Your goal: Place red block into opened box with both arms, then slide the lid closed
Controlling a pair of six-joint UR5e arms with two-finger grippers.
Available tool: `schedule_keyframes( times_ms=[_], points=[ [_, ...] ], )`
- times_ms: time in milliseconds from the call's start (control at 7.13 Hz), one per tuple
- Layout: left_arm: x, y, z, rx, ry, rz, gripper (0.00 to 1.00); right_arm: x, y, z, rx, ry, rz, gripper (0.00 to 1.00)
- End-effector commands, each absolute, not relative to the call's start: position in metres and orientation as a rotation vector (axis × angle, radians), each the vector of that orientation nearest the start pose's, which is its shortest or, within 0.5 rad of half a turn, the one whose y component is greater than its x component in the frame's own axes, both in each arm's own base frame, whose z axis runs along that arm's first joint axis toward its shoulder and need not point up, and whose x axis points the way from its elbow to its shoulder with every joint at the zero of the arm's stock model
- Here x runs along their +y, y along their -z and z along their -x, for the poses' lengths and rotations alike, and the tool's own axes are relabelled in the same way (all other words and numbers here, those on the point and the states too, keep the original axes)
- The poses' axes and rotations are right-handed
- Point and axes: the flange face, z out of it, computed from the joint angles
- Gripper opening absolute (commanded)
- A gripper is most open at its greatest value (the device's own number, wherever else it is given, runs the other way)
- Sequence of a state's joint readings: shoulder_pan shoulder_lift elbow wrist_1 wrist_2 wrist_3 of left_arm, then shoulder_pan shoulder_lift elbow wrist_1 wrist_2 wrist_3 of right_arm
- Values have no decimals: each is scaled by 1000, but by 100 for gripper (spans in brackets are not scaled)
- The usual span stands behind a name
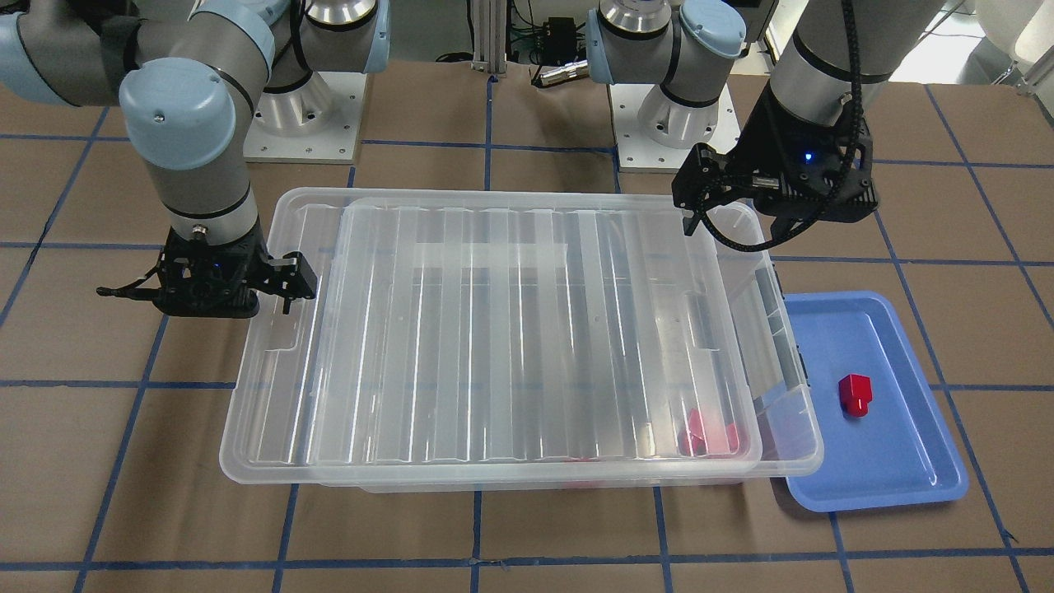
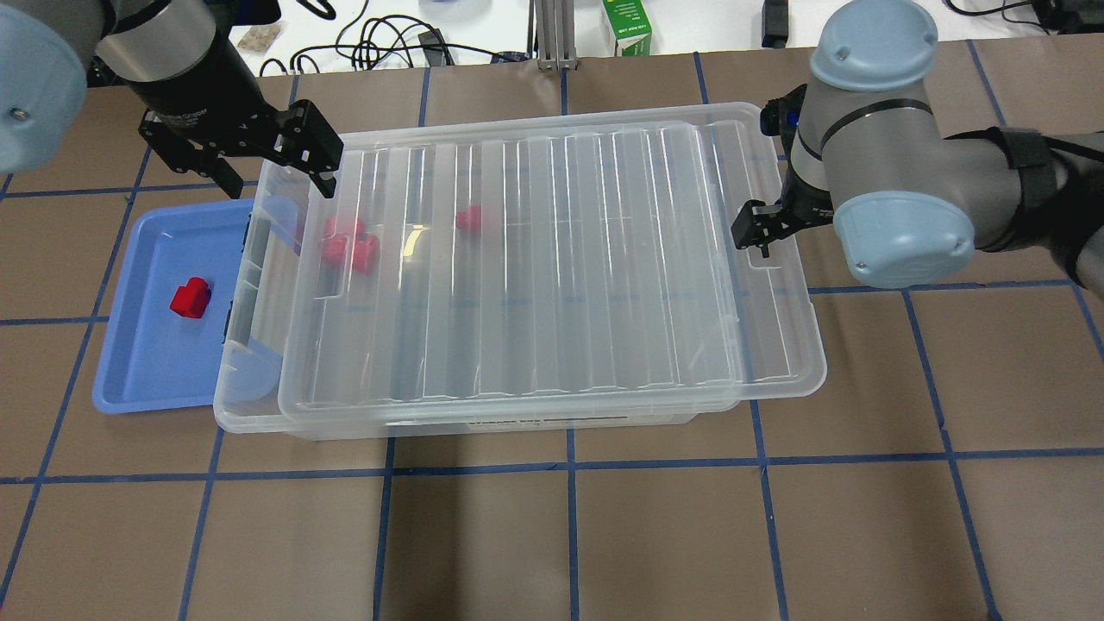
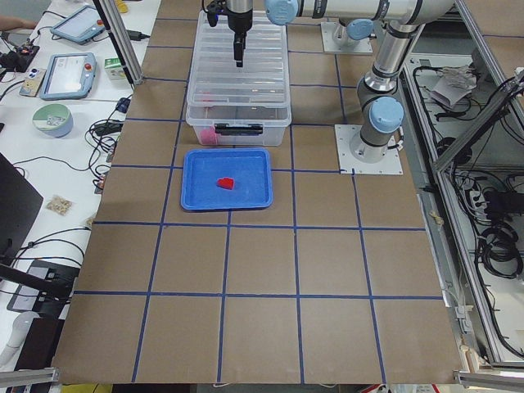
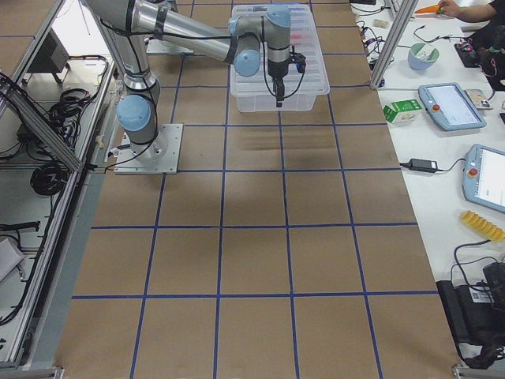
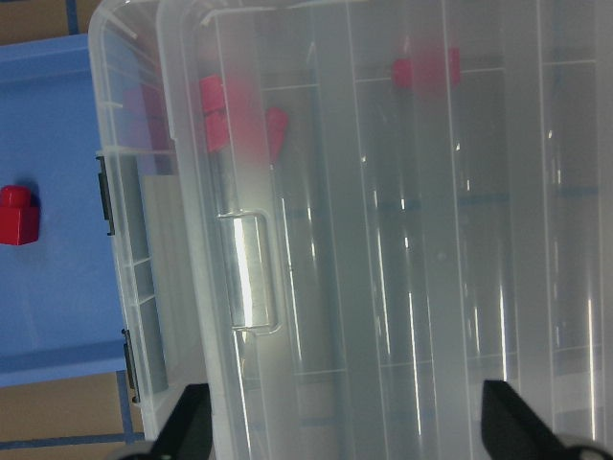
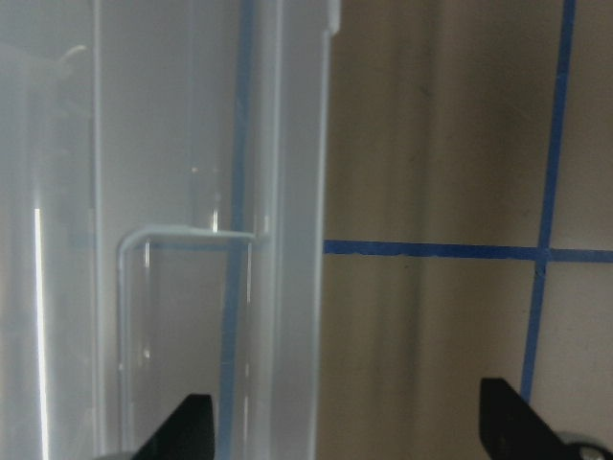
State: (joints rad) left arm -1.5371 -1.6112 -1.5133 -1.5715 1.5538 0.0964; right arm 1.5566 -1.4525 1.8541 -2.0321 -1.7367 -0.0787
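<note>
One red block (image 2: 190, 297) (image 1: 854, 394) lies on the blue tray (image 2: 147, 379). More red blocks (image 2: 349, 246) (image 5: 239, 120) show blurred through the lid inside the clear box (image 2: 246, 379). The ribbed lid (image 2: 535, 259) (image 1: 527, 329) rests on the box, shifted toward my right side. It leaves a strip open at the tray end and overhangs the other end. My left gripper (image 2: 276, 177) (image 5: 345, 431) hovers open and empty over the lid's end by the tray. My right gripper (image 1: 198, 301) (image 6: 345, 431) is open and empty above the lid's overhanging end, near its notch (image 6: 187, 230).
The tray touches the box's left end, by the grey latches (image 1: 795, 362). Both arm bases (image 1: 305, 107) stand on the robot's side of the box. Brown table with blue grid lines (image 2: 569, 457) stretches around it. Off the table, beyond its far edge, are cables and a green carton (image 2: 628, 26).
</note>
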Motion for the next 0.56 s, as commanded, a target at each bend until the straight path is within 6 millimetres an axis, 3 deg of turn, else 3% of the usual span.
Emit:
schedule_keyframes(
  times_ms=[0, 421],
  points=[
    [-516, -497, 118, 3157, 33, -100, 100, -521, -341, -81, 3331, 64, 93, 100],
    [-515, -497, 117, 3159, 31, -97, 100, -523, -343, -49, 3347, 41, 5, 100]
  ],
)
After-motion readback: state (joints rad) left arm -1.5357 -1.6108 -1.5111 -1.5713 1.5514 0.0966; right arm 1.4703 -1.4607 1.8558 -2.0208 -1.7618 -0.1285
